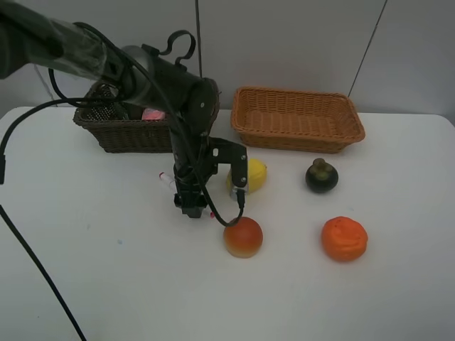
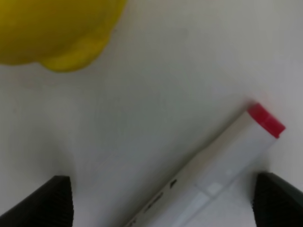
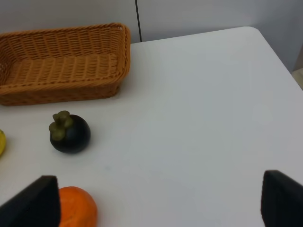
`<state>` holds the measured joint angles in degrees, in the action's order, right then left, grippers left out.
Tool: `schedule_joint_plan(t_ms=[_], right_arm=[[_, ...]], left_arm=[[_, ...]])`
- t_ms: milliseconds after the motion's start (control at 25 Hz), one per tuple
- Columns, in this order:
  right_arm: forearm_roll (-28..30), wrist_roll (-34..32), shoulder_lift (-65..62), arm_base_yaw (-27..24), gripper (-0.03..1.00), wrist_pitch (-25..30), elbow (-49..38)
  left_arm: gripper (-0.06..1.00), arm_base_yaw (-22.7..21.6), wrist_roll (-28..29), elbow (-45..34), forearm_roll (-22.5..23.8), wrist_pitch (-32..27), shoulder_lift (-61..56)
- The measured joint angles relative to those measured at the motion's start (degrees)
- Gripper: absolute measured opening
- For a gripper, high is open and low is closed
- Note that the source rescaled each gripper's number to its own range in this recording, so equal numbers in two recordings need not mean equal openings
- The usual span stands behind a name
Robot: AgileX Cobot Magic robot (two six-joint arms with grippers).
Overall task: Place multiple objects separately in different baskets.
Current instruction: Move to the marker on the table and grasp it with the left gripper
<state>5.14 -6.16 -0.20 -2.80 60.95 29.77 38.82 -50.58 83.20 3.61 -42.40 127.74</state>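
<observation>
White, red-capped plastic marker point(image 2: 227, 158) is straddled by the spread left gripper point(image 2: 163, 201), presumably for pickup; right gripper point(image 3: 158, 201) likewise spread.

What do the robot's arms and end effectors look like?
The left arm is glossy black with rounded joints; its upper section looks wrapped in clear plastic. Thin black cables loop around it and trail across the table. The left end effector is black too, with finely ribbed fingertips. Of the right end effector only similar black fingertips show.
</observation>
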Motion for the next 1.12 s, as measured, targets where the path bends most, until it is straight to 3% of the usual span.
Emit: schedule_joint_plan(t_ms=[480, 600, 800, 1120], right_arm=[[0.0, 0.0, 0.0, 0.0, 1.0, 0.0, 0.0], [0.0, 0.0, 0.0, 0.0, 1.0, 0.0, 0.0], [0.0, 0.0, 0.0, 0.0, 1.0, 0.0, 0.0], [0.0, 0.0, 0.0, 0.0, 1.0, 0.0, 0.0]], left_arm=[[0.96, 0.0, 0.73, 0.0, 0.18, 0.14, 0.69], [0.73, 0.0, 2.21, 0.0, -0.03, -0.36, 0.72], [0.0, 0.0, 3.46, 0.0, -0.03, -2.99, 0.91], [0.01, 0.0, 8.57, 0.49, -0.03, -4.46, 0.93]])
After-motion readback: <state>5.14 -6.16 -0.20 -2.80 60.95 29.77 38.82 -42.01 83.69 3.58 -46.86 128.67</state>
